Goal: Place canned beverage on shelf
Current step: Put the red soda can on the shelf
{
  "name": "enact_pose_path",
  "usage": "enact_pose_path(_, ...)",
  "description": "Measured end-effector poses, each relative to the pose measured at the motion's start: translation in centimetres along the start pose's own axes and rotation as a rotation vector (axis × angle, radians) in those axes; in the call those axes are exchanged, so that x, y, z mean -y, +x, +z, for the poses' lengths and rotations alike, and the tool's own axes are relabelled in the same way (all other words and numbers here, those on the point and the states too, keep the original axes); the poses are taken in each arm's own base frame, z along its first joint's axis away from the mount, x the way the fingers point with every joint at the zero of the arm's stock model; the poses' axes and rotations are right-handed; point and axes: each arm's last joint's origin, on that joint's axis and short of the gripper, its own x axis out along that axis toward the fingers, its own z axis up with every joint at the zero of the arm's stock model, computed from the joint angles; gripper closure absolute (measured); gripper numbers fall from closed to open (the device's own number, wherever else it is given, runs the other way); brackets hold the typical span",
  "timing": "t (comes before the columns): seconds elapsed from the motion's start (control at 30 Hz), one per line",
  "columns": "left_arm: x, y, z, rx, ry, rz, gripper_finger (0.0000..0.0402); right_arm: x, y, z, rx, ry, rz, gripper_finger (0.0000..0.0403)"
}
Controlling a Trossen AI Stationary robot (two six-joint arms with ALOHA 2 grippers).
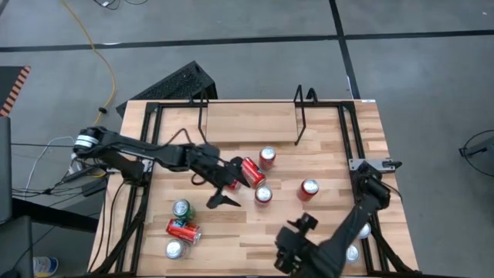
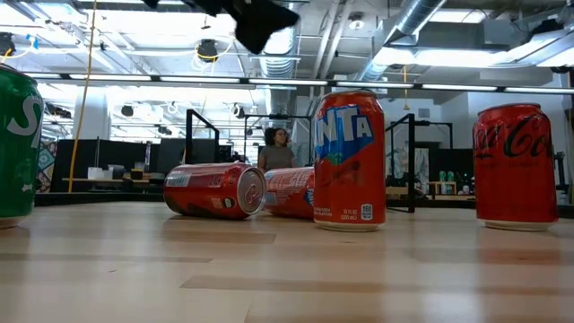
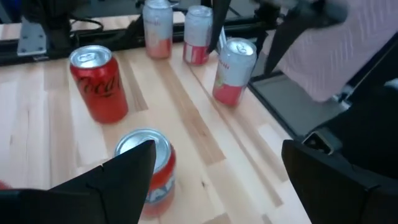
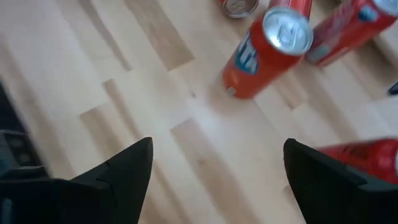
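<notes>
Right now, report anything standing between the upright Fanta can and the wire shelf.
Two cans lie on that line: a red can on its side just beyond the Fanta can, then an upright red can behind it. Past them the wood looks bare up to the shelf. Carried above them, the path looks clear.

An orange can (image 2: pixel 349 160) reads "NTA"; a red can (image 2: pixel 515 165) bears Coca-Cola script.

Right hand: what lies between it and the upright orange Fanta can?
Bare wood. In the right wrist view only tabletop separates the open right hand from the Fanta can; the high view agrees.
</notes>
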Motion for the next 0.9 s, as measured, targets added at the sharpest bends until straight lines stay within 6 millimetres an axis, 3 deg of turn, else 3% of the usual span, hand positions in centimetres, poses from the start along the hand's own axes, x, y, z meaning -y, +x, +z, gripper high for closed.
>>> enact_pose_path(0.13, -0.4, 1.9, 0.4, -0.011, 0.060, -0.003, 0.0068, -0.2, -0.6, -0.9, 0.031, 0.056, 0.008, 0.0069)
enact_pose_path(0.5, -2.3, 6.3, 0.7, -0.192, 0.190, -0.021, 0.0068, -0.1, 1.6, -2.6, 0.003, 0.059, -0.071, 0.0069)
enact_pose_path(0.67, -3.2, 7.3, 0.3, -0.234, 0.230, 0.027, 0.0068, -0.1, 2.6, -3.5, -0.019, 0.075, -0.097, 0.0069)
enact_pose_path(0.9, -3.6, 7.1, 0.5, -0.234, 0.272, 0.048, 0.0068, -0.2, 3.2, -3.9, -0.019, 0.073, -0.094, 0.0069)
